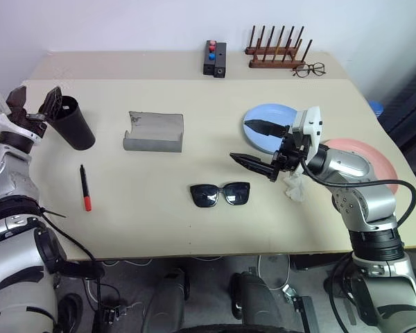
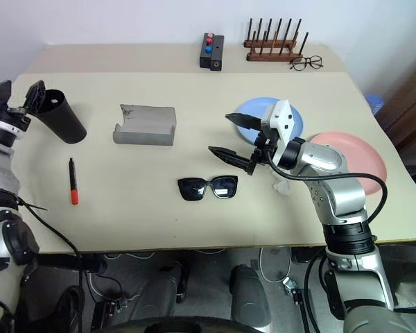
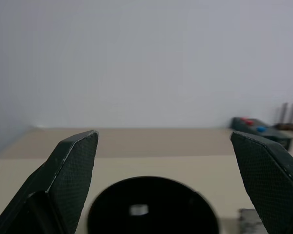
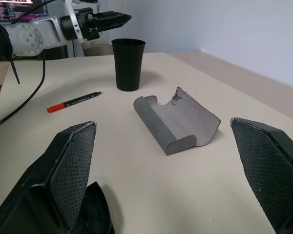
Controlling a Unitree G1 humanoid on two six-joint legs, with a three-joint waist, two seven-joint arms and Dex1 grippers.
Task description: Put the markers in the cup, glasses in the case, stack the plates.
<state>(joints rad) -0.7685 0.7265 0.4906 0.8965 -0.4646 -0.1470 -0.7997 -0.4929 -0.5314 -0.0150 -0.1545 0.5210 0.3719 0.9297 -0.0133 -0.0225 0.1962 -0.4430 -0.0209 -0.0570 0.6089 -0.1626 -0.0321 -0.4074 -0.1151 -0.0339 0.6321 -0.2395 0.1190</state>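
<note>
The marker (image 1: 85,187) lies flat on the bench (image 1: 194,222), red end toward the near edge. At its eleven o'clock stands the black cup (image 1: 76,123), upright, with the left claw (image 1: 36,104) spread wide open just above its rim, gripping nothing. The grey case (image 1: 154,131) lies open at the marker's two o'clock. The sunglasses (image 1: 220,194) rest at three o'clock, folded. Beyond them the right claw (image 1: 253,143) hangs open and empty before the blue plate (image 1: 263,114); the pink plate (image 1: 378,163) lies apart, further right.
</note>
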